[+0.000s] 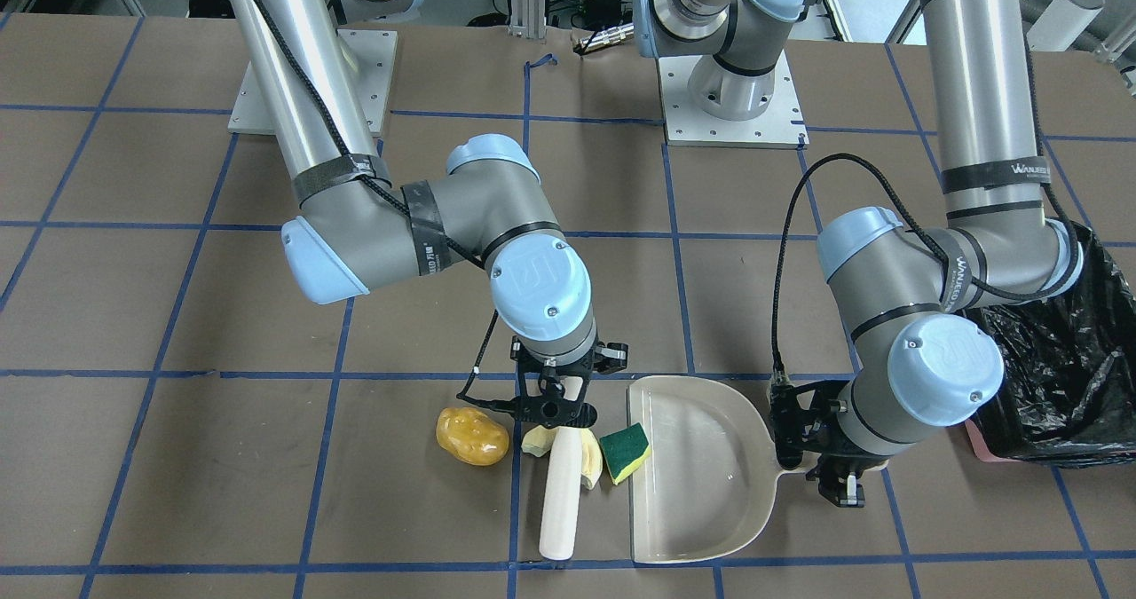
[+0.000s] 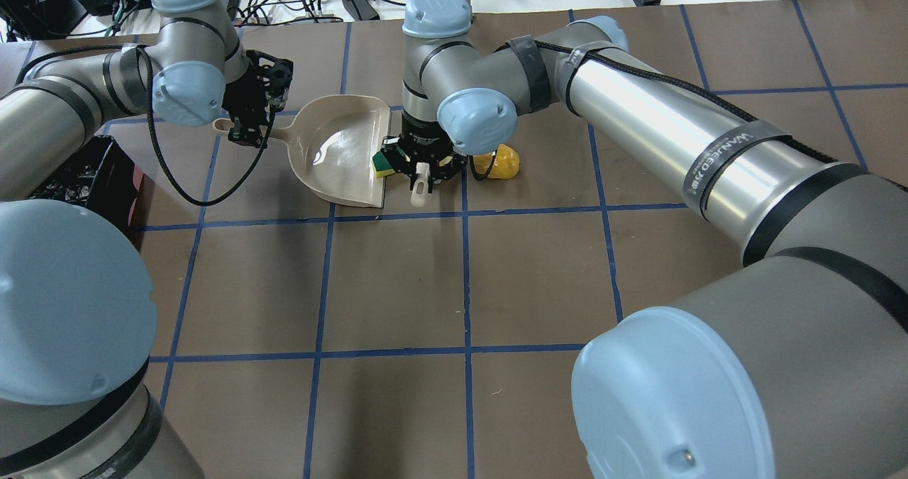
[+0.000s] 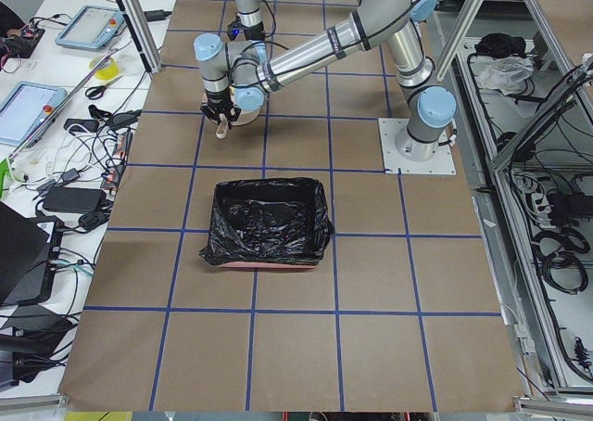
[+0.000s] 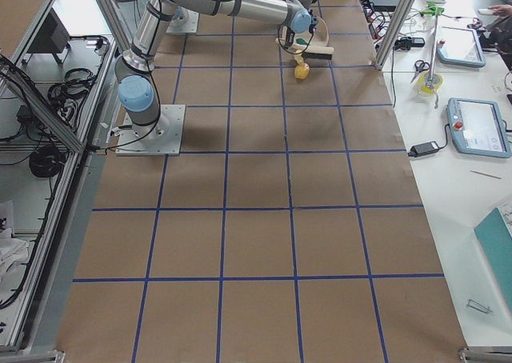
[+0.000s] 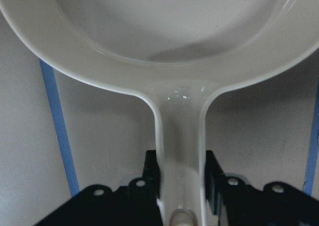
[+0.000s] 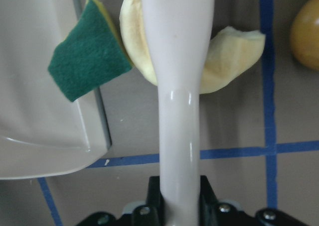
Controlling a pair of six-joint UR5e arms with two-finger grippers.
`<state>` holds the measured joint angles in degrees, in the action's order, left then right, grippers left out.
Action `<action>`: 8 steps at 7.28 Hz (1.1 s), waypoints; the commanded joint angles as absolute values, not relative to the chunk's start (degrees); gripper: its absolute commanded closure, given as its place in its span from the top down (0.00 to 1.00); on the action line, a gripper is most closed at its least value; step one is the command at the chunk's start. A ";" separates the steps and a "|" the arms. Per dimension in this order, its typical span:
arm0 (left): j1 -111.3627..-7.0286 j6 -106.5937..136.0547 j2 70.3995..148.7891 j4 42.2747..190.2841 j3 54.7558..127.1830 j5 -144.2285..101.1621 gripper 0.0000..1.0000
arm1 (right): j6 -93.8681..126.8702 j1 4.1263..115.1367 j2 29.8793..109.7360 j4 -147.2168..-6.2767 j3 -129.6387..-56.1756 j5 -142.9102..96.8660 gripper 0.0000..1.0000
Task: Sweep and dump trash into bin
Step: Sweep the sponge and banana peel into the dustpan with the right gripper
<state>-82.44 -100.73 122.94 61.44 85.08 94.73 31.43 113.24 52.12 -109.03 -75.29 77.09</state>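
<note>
Tabletop (image 2: 539, 280) in flat brown, blue tape grid (image 2: 466, 287).

**Where I work**

My table (image 2: 539, 287) wears brown paper, ruled into squares by blue tape (image 2: 466, 280). Along one end runs a white bench (image 4: 464, 219) — tablets (image 4: 478, 127), scissors (image 4: 420, 65), loose cables. Aluminium posts (image 4: 394, 19) frame the edges; the light falls bright and even.

Green-yellow sponge (image 1: 624, 453) — beige dustpan (image 1: 701, 479)
</note>
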 commanded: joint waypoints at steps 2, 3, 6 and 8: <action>-82.44 -100.72 122.87 61.44 85.08 94.75 0.02 | 39.44 117.41 49.93 -110.91 -71.82 70.33 0.00; -82.44 -100.72 122.87 61.44 85.08 94.75 0.02 | 41.81 118.20 49.40 -112.14 -70.68 66.83 0.00; -82.44 -100.72 122.87 61.44 85.08 94.75 0.02 | 42.71 117.34 50.27 -112.50 -66.89 65.48 0.00; -82.44 -100.72 122.87 61.44 85.08 94.75 0.02 | 41.14 114.10 54.73 -103.07 -67.23 67.92 0.00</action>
